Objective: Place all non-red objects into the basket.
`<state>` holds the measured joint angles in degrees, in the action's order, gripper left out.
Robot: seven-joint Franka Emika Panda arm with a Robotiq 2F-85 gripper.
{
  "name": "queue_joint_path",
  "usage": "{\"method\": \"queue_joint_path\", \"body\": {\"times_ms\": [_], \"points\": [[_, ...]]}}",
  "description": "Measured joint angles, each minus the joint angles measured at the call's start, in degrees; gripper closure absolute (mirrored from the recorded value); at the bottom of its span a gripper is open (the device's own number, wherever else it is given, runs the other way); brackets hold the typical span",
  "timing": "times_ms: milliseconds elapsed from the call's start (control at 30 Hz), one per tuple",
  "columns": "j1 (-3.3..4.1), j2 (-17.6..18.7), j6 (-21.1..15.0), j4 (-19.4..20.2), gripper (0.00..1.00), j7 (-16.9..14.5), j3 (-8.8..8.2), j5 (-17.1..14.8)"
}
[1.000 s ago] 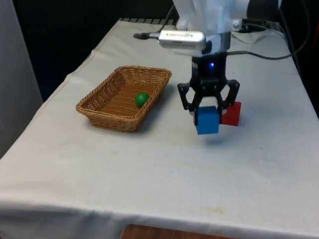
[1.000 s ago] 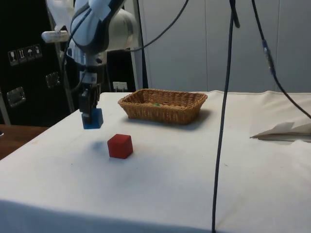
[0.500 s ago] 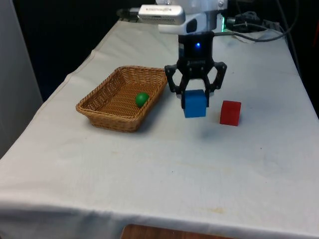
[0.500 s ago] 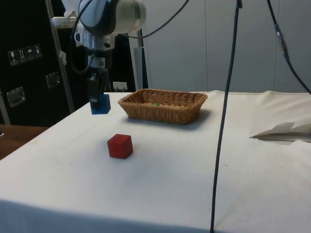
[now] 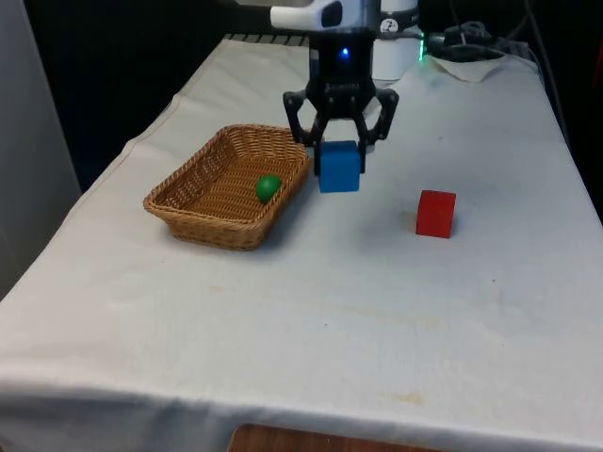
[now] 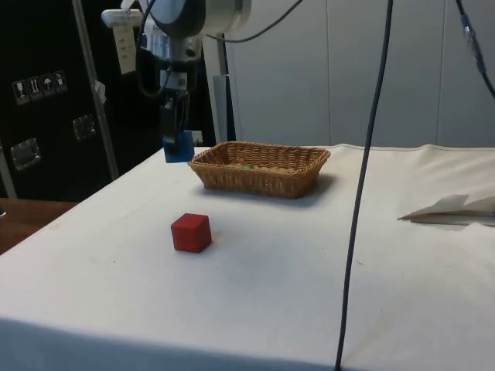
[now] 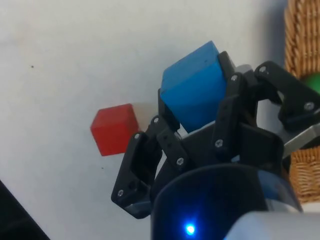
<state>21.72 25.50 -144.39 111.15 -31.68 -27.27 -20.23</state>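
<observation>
Blue cube (image 5: 338,167) – level, in fingers (image 5: 320,147)

The arm (image 6: 193,14) is glossy white, built of rounded, bulbous joint housings, with a short white bar projecting sideways near the wrist. Black cables (image 6: 363,178) hang in loops around it, one thin and one thicker, running down past the tabletop's edge in the side view. The gripper (image 5: 338,141) is matte black, made of angular linked bars that fan out from a boxy black body into two fingers (image 7: 135,175). Small silver screw heads dot the pivot points of these links in the wrist view. Behind them sits a rounded dark collar with a pale grey rim.
</observation>
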Motion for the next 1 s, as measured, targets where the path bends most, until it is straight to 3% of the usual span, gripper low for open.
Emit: {"method": "queue_joint_path", "body": {"times_ms": [467,1000], "points": [[-0.29,-4.3,0.0,3.9,0.97,-0.8,-2.12,3.09],[-1.03,-8.31,0.0,8.77,0.97,-5.5,-6.07,3.72]]}}
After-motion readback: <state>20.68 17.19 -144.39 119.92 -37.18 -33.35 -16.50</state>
